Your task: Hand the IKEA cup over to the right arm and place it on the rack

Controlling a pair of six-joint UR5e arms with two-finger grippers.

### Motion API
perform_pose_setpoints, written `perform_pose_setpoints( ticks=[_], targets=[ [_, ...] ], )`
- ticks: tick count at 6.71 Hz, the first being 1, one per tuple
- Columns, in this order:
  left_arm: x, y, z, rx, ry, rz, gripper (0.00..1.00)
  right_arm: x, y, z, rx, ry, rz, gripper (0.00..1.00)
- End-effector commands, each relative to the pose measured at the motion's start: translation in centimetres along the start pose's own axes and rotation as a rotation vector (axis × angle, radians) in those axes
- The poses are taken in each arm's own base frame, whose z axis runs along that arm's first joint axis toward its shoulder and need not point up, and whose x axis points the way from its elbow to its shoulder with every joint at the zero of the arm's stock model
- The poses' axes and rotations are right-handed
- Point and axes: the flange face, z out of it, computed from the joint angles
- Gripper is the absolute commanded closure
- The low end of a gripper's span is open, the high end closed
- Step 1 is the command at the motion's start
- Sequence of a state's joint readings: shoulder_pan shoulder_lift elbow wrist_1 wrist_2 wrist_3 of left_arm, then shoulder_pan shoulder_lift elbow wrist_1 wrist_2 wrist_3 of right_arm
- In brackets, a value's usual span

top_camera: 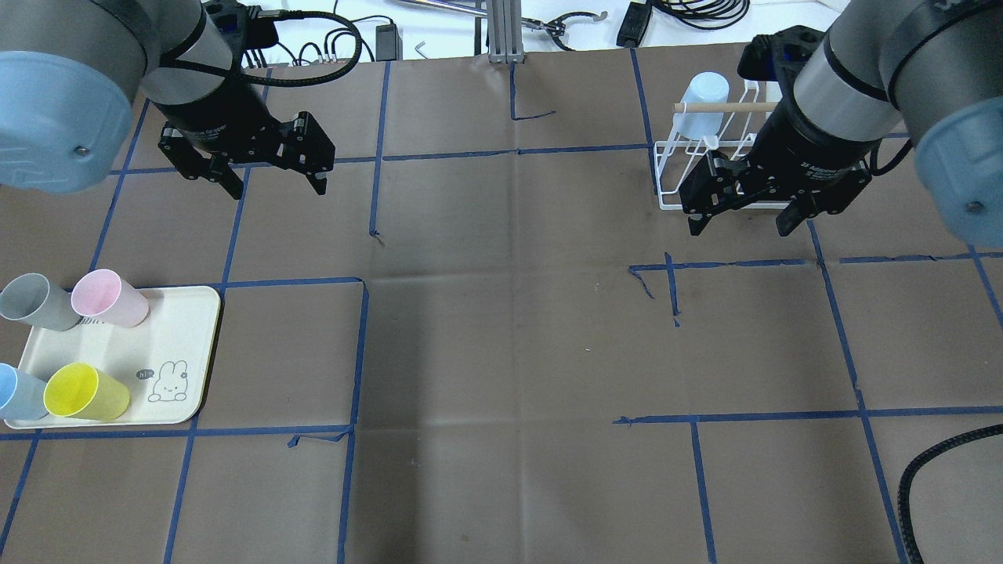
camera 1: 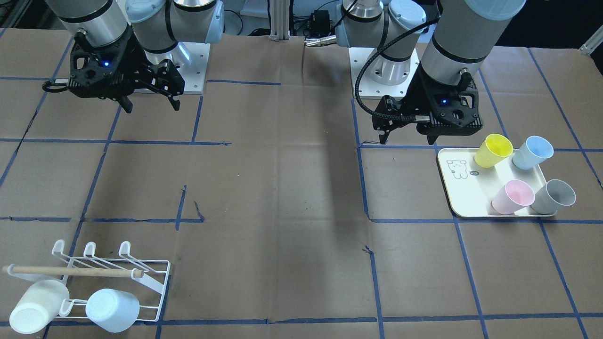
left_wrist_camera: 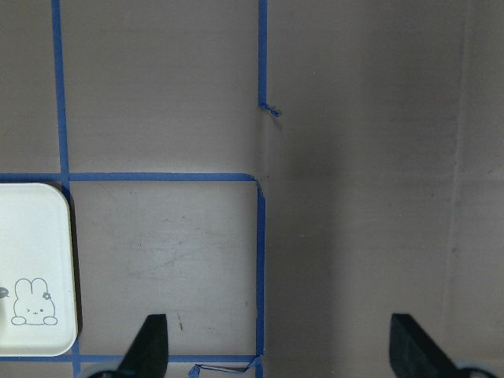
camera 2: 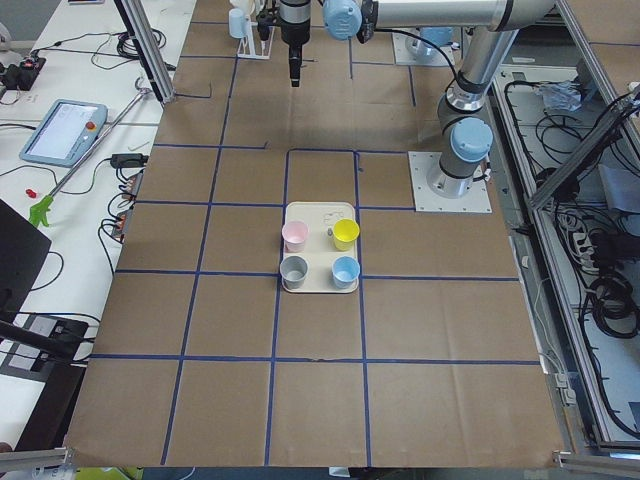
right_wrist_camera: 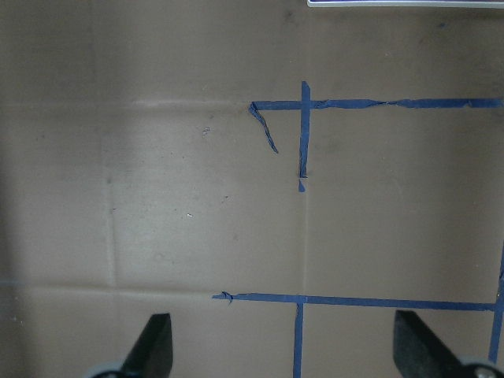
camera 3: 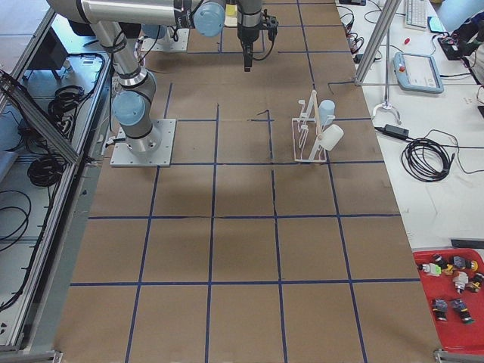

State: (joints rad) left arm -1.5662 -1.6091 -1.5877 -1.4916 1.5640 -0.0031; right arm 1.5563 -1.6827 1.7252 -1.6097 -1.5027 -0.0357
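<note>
Front-facing view: my left gripper (camera 1: pixel 407 139) hangs empty and spread wide, just beside the cream tray (camera 1: pixel 471 195). The yellow cup (camera 1: pixel 493 150) stands nearest it, with the blue cup (camera 1: pixel 532 152), pink cup (camera 1: pixel 512 197) and grey cup (camera 1: pixel 553 197) beyond. My right gripper (camera 1: pixel 151 106) is equally wide and empty, well apart from the white wire rack (camera 1: pixel 150 278). Overhead view: that gripper hides part of the rack. Left wrist view: only one end of the tray shows, at the left edge.

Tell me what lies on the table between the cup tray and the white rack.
Nothing: in the front-facing view, only bare brown paper crossed by blue tape lines lies between the tray and the rack.
</note>
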Motion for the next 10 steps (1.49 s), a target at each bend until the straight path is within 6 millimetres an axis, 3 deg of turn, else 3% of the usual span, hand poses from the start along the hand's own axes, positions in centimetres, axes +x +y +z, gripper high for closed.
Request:
perform_pose_setpoints(
  ticks=[1,10],
  targets=[
    [0.02,-0.01,-0.01,0.001,0.002,0.002,0.00,-1.45,0.54,-0.03,0.001,0.091,-0.017,0.00],
    [0.04,0.38,0.18,-0.025,0.004,0.000,0.00,-1.40,0.75,0.52,-0.025,0.093,-0.004,0.00]
  ],
)
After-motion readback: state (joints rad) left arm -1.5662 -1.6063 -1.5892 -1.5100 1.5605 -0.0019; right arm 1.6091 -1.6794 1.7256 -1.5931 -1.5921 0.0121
